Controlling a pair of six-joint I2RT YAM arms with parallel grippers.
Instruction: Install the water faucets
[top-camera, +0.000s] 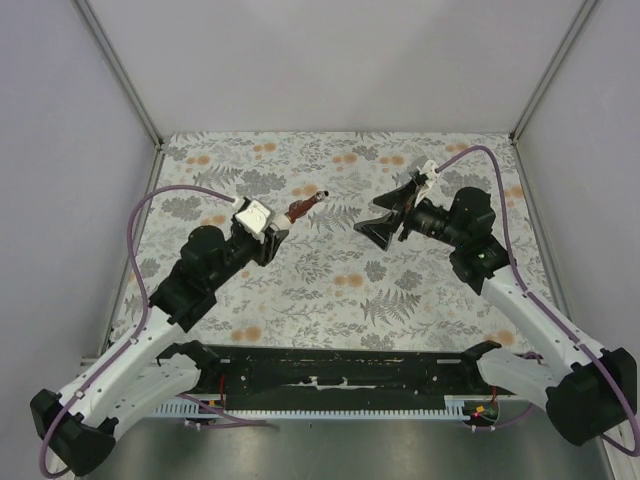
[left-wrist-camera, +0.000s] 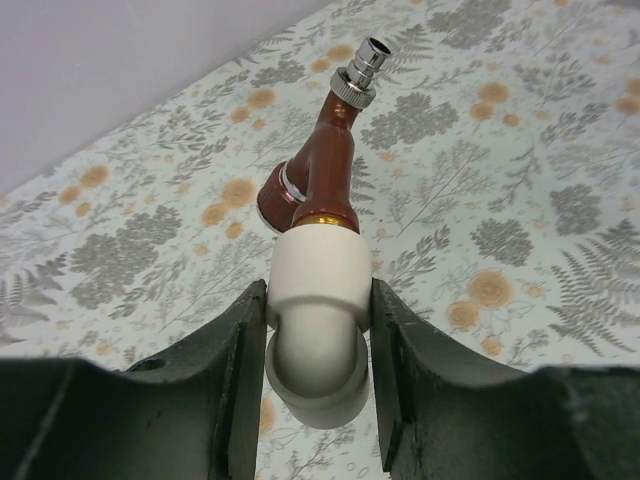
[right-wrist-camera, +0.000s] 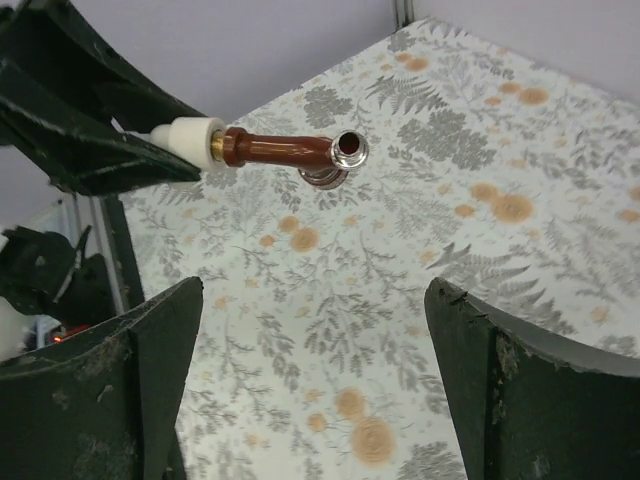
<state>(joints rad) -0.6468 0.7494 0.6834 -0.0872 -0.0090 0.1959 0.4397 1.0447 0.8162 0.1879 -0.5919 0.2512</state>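
My left gripper (left-wrist-camera: 318, 340) is shut on a white elbow pipe fitting (left-wrist-camera: 318, 290) and holds it above the table. The dark red-brown faucet (left-wrist-camera: 325, 165) with a silvery tip sits screwed into that fitting and points away from the gripper. In the top view the faucet (top-camera: 301, 207) sticks out to the right of the left gripper (top-camera: 272, 232). My right gripper (top-camera: 385, 220) is open and empty, a little to the right of the faucet and facing it. The right wrist view shows the faucet (right-wrist-camera: 285, 152) and fitting (right-wrist-camera: 188, 136) ahead of the open jaws.
The table (top-camera: 330, 300) is covered with a floral cloth. Grey walls and metal frame posts (top-camera: 120, 70) enclose it on three sides. A black rail (top-camera: 330, 370) runs along the near edge between the arm bases.
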